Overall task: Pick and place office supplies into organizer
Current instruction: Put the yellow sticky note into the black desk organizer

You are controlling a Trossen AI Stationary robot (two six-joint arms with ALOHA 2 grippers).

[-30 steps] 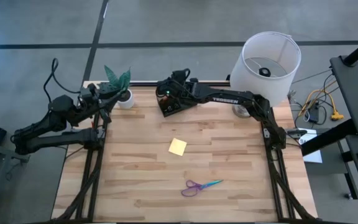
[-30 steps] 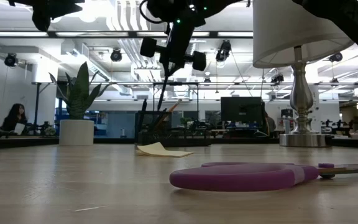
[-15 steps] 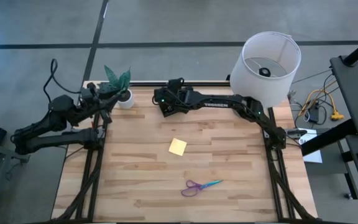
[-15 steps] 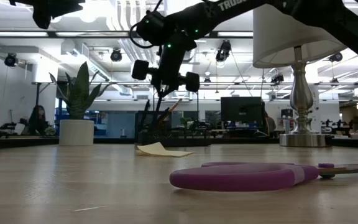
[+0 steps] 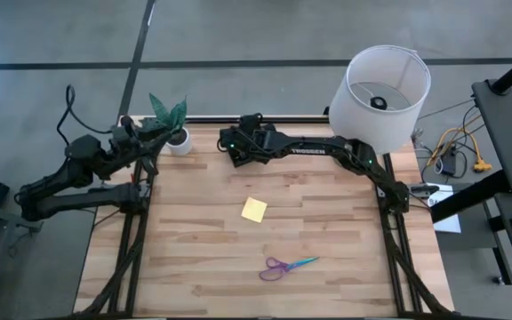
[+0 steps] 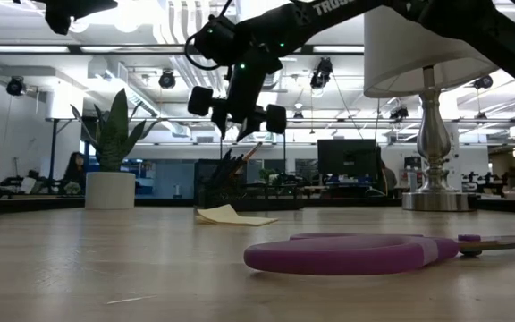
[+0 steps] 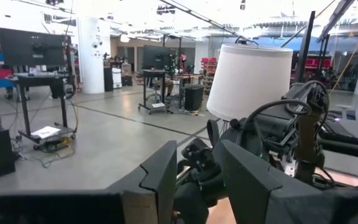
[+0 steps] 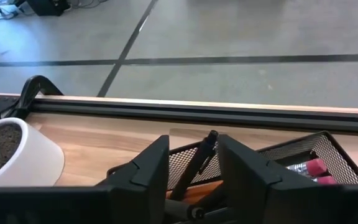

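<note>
The right claw [image 5: 235, 145] hangs open and empty just over the organizer [image 8: 253, 163] at the table's far edge, a dark pen [image 8: 194, 167] standing between its fingers. The sticky-note pad [image 5: 254, 210] lies nearer the front, scissors [image 5: 286, 266] nearer still, handles leftward; the right arm is nearer. The left claw [image 5: 146, 135], part open, waits by the plant pot [image 5: 179, 141].

Open-plan office or lab: monitors [image 6: 347, 161], desks, ceiling track lights [image 6: 170, 79].

A pale butcher-block table [image 5: 327, 249] of jointed wood strips is seen with a smooth, faintly glossy finish. The organizer [image 8: 328, 149] is formed of black wire mesh. Matt paper is shown in the yellow sticky-note pad [image 5: 254, 210], smooth plastic in the scissors [image 6: 347, 253] handles, polished metal in the lamp [image 6: 433, 134] stem.
</note>
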